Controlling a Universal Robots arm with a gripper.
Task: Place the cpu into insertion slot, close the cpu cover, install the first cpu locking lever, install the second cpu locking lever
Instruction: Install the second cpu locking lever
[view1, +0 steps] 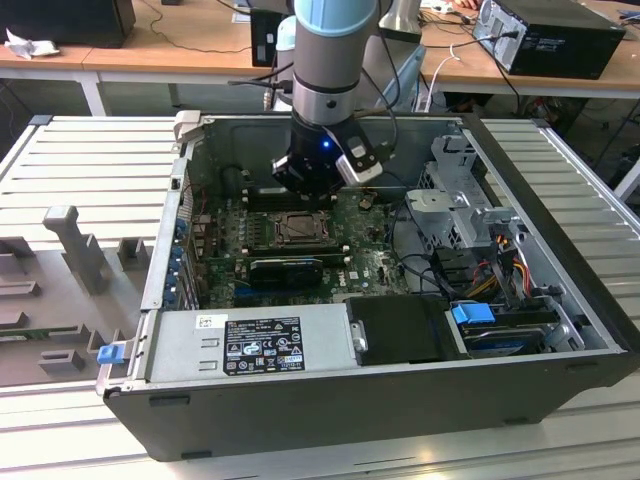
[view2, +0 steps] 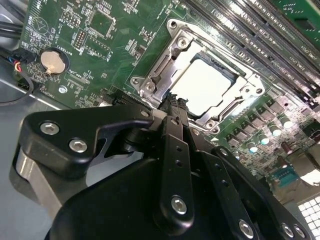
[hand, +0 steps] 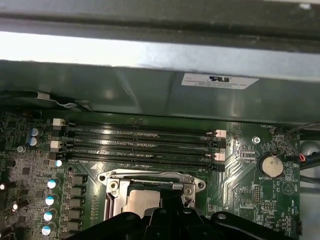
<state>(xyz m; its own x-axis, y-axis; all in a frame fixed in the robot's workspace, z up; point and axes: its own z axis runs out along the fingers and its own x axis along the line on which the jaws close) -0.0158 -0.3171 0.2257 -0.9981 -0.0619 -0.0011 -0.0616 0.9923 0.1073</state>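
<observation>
While the arm reaches down into the open computer case (view1: 560, 330), the claw (view2: 172, 102) hangs just above one edge of the insertion slot (view2: 175, 42), its fingers (view2: 176, 145) drawn narrow together with nothing visibly between them. Within the slot, the cpu (view2: 207, 85) lies flat, pale face up. Around the chip, the cpu cover (view2: 165, 65) lies down on the socket, framing it through the cut-out centre. Beside the socket run the long memory slots (hand: 140, 145); a coin battery (hand: 272, 165) sits on the green motherboard (view2: 70, 30). Underneath, the case rests on a slatted table (view1: 90, 170).
</observation>
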